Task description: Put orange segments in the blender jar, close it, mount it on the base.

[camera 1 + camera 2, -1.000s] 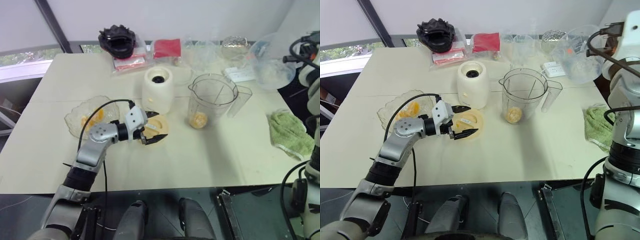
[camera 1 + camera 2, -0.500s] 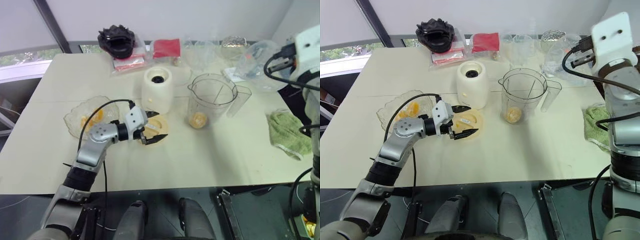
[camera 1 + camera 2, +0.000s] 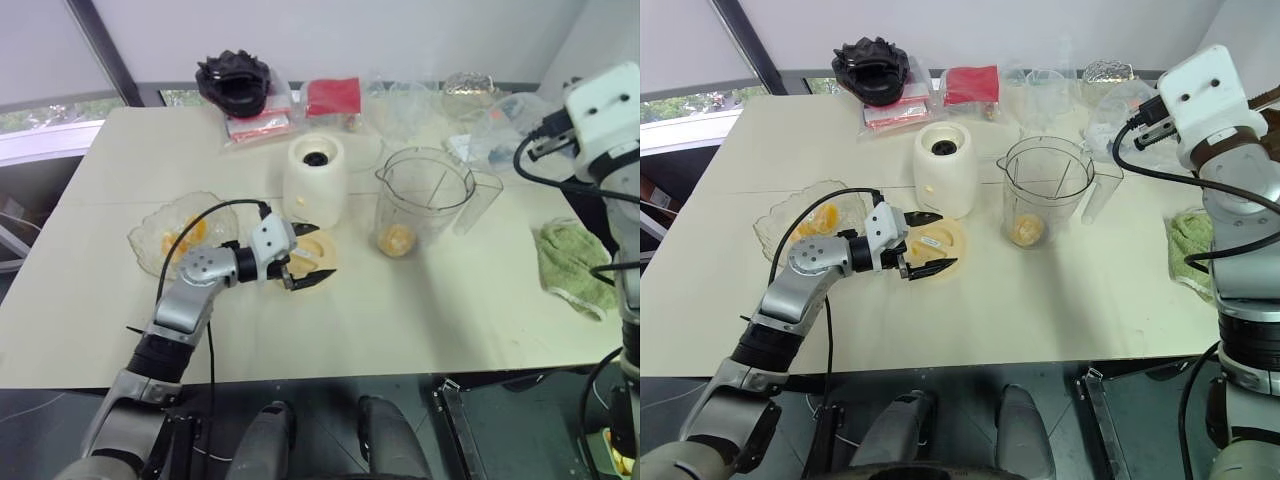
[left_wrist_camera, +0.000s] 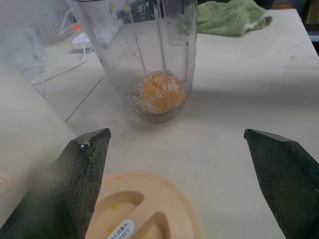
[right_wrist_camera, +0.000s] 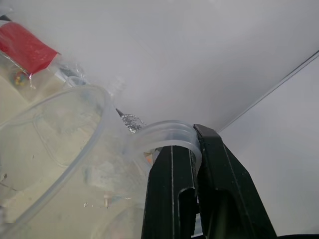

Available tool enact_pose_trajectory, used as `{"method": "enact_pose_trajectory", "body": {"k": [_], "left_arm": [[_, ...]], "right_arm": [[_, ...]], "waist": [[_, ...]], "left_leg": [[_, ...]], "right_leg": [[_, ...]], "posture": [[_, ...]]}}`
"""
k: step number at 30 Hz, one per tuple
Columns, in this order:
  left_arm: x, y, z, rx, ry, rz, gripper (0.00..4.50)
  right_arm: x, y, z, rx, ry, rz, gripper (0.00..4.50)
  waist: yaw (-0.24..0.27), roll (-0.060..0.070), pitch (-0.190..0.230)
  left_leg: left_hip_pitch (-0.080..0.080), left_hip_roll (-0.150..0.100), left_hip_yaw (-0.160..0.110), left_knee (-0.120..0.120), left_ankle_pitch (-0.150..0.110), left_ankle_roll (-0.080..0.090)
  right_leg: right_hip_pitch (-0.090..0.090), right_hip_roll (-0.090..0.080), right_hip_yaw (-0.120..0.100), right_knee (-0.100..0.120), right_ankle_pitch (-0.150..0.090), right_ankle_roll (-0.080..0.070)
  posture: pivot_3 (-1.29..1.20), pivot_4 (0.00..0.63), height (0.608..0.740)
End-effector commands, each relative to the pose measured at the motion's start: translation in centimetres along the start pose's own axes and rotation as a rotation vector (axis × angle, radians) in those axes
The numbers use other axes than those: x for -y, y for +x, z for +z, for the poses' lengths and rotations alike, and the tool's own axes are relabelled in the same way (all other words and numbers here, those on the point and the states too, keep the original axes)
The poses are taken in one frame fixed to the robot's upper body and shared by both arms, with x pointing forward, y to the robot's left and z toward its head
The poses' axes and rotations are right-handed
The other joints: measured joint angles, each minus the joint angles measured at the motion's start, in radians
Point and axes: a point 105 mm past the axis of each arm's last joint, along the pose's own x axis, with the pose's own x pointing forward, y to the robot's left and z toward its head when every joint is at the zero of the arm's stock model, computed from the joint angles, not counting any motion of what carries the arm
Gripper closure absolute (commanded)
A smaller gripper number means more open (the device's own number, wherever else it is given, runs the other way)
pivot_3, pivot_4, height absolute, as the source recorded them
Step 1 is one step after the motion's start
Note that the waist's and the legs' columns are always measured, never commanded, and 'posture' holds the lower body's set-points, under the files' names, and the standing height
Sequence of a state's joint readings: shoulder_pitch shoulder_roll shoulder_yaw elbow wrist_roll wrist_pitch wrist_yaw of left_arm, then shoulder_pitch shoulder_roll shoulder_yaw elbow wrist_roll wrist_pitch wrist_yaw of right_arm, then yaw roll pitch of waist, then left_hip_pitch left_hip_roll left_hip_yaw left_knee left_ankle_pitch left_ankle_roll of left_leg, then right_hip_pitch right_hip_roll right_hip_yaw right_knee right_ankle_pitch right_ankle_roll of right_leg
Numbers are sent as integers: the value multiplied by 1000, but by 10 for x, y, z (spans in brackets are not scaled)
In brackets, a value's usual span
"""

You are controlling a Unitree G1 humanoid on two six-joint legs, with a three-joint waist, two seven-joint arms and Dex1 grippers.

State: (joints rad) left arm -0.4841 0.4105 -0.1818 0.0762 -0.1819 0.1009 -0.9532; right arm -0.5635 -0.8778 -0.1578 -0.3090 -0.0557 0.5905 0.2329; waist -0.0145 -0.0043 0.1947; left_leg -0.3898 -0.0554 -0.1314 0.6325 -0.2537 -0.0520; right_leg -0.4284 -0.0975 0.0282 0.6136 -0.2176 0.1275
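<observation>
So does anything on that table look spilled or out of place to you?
A little. Small orange bits lie on the flat cream lid beside the base, between the open left gripper fingers. The right gripper holds a clear cup by its handle, raised and tipped. The blender jar stands upright, fruit inside.

Our right tool (image 5: 194, 174) has its two black fingers (image 5: 172, 199) closed on the loop handle (image 5: 167, 132) of a clear plastic cup (image 5: 60, 149). Beyond the cup we note a red packet (image 5: 25, 47) and crumpled foil (image 5: 130, 121).
</observation>
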Motion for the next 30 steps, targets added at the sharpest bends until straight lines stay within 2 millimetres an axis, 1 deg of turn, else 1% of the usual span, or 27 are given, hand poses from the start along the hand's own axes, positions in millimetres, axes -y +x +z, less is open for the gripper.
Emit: {"method": "enact_pose_trajectory", "body": {"k": [1,8,13,18,22,26,28,30], "left_arm": [[-1,-1,4,10,19,3,0],[-1,-1,4,6,22,-2,0],[-1,-2,4,4,22,-8,0],[-1,-1,5,2,25,-16,0],[-2,-1,5,1,26,-19,0],[-2,-1,6,-4,31,-27,0],[-4,-2,6,-5,32,-27,0],[-4,-3,6,-9,34,-33,0]], "right_arm": [[15,-4,11,38,60,-72,4470],[15,-9,-12,-100,422,-138,4470],[22,-17,-26,-172,642,-219,4470],[27,-27,-44,-231,805,-297,4470],[28,-35,-59,-258,891,-343,4470],[11,-55,-95,-283,955,-396,4470],[2,-57,-98,-249,980,-379,4470],[-4,-61,-107,-237,1018,-415,4470]], "waist": [[0,0,0],[0,0,0],[-2,0,0],[-2,0,-1],[-2,1,-1],[0,0,-2],[-1,1,-1],[-5,2,-2]], "left_leg": [[0,0,0,0,0,0],[0,0,0,0,0,0],[1,0,0,0,0,0],[1,0,0,0,0,0],[1,0,0,0,0,0],[1,0,0,0,0,0],[1,0,0,0,0,0],[1,0,0,1,0,0]], "right_leg": [[0,0,0,0,0,0],[0,0,0,1,0,0],[0,0,0,2,0,-1],[0,0,0,2,1,-1],[0,0,0,3,1,-1],[0,0,0,3,1,-1],[0,0,0,4,1,-1],[0,0,0,5,1,0]], "posture": [[0,150,740],[0,150,740],[0,150,740],[0,150,740],[0,150,740],[0,150,740],[0,150,740],[0,150,740]]}}
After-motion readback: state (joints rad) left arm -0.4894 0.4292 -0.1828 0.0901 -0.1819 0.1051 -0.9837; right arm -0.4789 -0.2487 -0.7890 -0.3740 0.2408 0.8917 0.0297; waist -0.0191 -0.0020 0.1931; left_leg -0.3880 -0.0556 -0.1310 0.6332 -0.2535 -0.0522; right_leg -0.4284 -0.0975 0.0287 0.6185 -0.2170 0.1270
